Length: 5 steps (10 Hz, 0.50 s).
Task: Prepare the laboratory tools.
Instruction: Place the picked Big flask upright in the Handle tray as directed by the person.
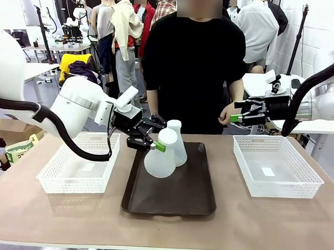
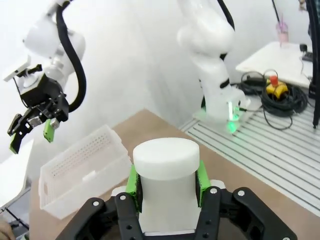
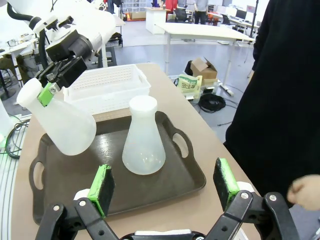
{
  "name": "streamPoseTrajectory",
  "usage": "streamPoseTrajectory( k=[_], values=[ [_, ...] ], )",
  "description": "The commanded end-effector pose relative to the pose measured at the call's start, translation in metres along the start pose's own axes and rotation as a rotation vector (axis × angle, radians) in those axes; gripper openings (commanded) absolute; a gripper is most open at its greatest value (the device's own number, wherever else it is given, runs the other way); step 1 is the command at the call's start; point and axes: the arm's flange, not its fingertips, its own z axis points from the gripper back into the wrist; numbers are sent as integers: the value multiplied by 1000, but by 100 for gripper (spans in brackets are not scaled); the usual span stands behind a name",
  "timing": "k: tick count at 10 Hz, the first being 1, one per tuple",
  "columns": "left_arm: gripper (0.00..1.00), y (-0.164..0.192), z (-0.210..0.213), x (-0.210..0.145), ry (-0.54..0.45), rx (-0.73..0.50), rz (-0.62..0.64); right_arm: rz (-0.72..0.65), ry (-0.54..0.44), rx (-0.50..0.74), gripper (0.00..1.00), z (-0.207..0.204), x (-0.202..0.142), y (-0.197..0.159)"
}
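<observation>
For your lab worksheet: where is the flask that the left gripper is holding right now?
In the front view, the held flask hangs tilted in the left gripper, over the dark brown tray, just in front of the second flask.

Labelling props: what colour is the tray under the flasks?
Dark brown tray, clearest in the right wrist view.

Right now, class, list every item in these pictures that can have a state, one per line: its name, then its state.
Left tool: shut on the neck of the tilted flask.
Right tool: open, holding nothing, above the table.
Tilted flask: lifted off the tray, leaning.
Second flask: upright on the tray, untouched.
Tray: flat on the table.
Left basket: nothing in it.
Right basket: nothing in it.
</observation>
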Motion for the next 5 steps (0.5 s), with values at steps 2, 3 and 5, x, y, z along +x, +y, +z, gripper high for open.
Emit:
streamPoseTrajectory(
  k=[2,3,5],
  values=[
    [0,22,-3,-15,-106,27,76,-2,10,6,100,1,0,2],
    [0,23,-6,-24,-117,26,102,-2,10,6,100,1,0,2],
    [0,24,-9,-40,-138,-1,133,-2,10,6,100,1,0,2]
  ],
)
